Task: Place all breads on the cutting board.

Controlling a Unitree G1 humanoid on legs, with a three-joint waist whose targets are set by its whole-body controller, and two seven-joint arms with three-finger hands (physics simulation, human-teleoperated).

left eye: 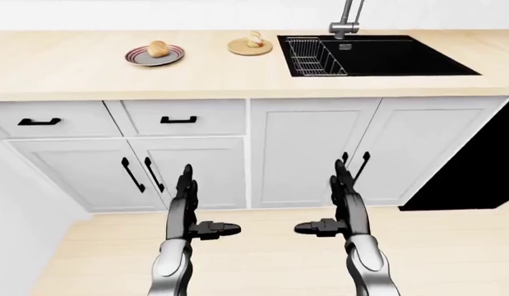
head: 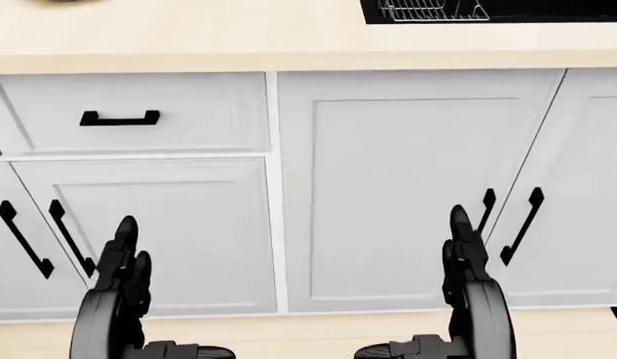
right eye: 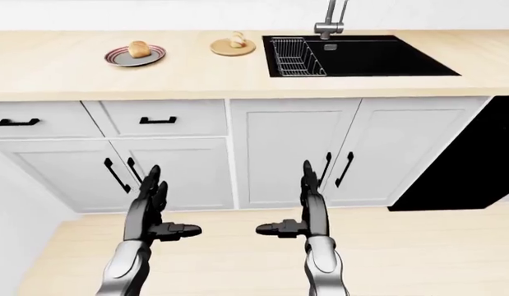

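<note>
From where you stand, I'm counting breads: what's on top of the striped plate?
One bread roll sits on the plate, on the counter left of the round cutting board, which already carries another bread. The roll hides whatever is under it.

Black sink [left eye: 402, 57] set in wooden counter [left eye: 89, 77], wire rack [left eye: 313, 57] inside, faucet [left eye: 346, 17] above; white cabinets [left eye: 312, 151] below.

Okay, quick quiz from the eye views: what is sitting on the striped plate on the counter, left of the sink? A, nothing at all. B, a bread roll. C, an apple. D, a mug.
B: in the left-eye view a small tan bread roll sits on the striped plate, left of the round cutting board and the black sink.
</note>
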